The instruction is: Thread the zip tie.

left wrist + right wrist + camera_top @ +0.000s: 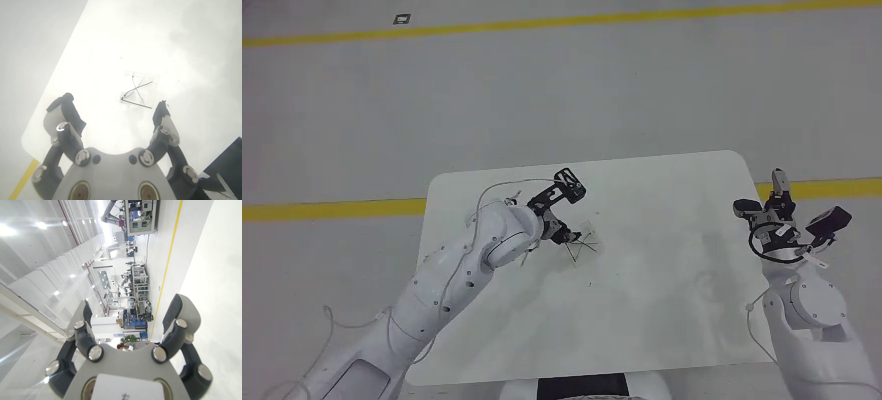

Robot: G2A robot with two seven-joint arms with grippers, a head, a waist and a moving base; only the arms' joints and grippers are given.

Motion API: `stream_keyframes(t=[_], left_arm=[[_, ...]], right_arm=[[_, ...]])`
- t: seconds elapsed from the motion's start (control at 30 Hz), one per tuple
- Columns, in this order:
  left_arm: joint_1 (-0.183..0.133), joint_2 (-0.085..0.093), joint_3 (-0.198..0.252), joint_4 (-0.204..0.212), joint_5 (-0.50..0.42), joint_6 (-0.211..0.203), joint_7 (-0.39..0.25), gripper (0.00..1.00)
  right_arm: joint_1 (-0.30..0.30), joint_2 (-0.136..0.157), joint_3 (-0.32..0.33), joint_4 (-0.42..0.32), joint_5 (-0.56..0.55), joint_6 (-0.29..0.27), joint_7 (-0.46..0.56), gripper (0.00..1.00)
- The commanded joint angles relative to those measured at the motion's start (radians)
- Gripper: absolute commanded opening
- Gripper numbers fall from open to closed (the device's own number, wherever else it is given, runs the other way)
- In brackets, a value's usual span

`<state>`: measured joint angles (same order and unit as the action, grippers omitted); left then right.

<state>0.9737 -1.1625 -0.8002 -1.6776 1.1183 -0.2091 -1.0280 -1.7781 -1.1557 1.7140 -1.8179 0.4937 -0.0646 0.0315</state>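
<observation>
With the left tool (115,100) spread wide above the table (94,56) and the right tool (131,300) wide beside the table's edge, one zip tie (145,84), seemingly crossed with other ties (136,103) on the table, should be pinched near its head, tail left free.

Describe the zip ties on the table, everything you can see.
Four thin black plastic-looking zip ties lie flat, unthreaded, on a clear rectangular sheet on the white table. Three cross one another; the fourth lies along the sheet's edge. Each has a small head at one end. The open left gripper touches none.
</observation>
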Motion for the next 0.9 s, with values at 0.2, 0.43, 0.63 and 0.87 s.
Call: stream_keyframes(t=[0.2, 0.43, 0.63, 0.87], left_arm=[[0.004, -0.001, 0.011, -0.009, -0.008, -0.023, 0.006, 1.0], [-0.057, -0.022, 0.115, 0.036, 0.042, -0.131, -0.019, 1.0], [-0.149, -0.058, 0.229, 0.146, 0.029, -0.13, -0.095, 1.0], [-0.149, -0.058, 0.229, 0.146, 0.029, -0.13, -0.095, 1.0]], right_arm=[[0.0, 0.0, 0.0, 0.0, 0.0, 0.0, 0.0, 1.0], [0.0, 0.0, 0.0, 0.0, 0.0, 0.0, 0.0, 1.0], [0.0, 0.0, 0.0, 0.0, 0.0, 0.0, 0.0, 1.0], [0.0, 0.0, 0.0, 0.0, 0.0, 0.0, 0.0, 1.0]])
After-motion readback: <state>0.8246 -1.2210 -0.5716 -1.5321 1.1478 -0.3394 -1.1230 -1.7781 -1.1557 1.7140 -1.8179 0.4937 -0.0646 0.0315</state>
